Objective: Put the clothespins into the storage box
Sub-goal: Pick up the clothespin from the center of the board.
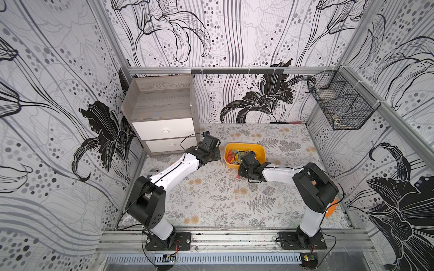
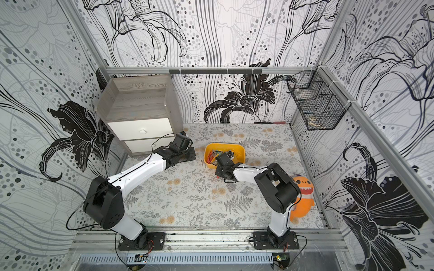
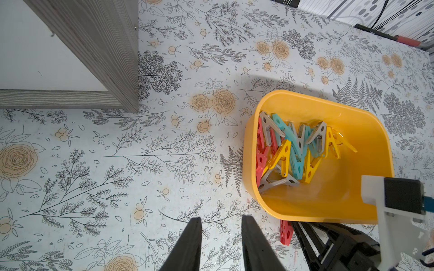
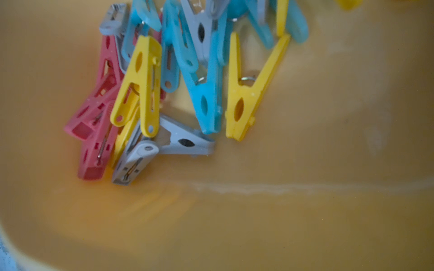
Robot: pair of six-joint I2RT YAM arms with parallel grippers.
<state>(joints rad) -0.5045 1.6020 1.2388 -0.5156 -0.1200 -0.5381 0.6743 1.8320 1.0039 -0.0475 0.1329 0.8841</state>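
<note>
Tabletop scene, both arms reaching in. The storage box [image 1: 244, 144] [image 2: 225, 144] stands on the floral table [image 1: 211, 199], right of the grey cabinet [image 1: 162, 112]. The clothespins [image 3: 293, 150] [image 4: 164, 93] lie heaped inside it, yellow, red-pink, teal and grey, crowded toward the box's cabinet-side end.

The left gripper [image 3: 222, 234] hovers over bare table between cabinet and box. Its jaws stand parted with nothing between them, and the box lies just beside it.

The right gripper [image 1: 241, 175] sits at the box's near wall, its wrist over the rim, so the right wrist view looks onto the box floor [image 4: 281, 211] and the heap. One red clothespin [image 3: 286, 232] lies outside the box, against the outer wall and just beside the right gripper's black fingers. Those jaws are parted; whether they are closing, or clamped on this pin, cannot be told.
</note>
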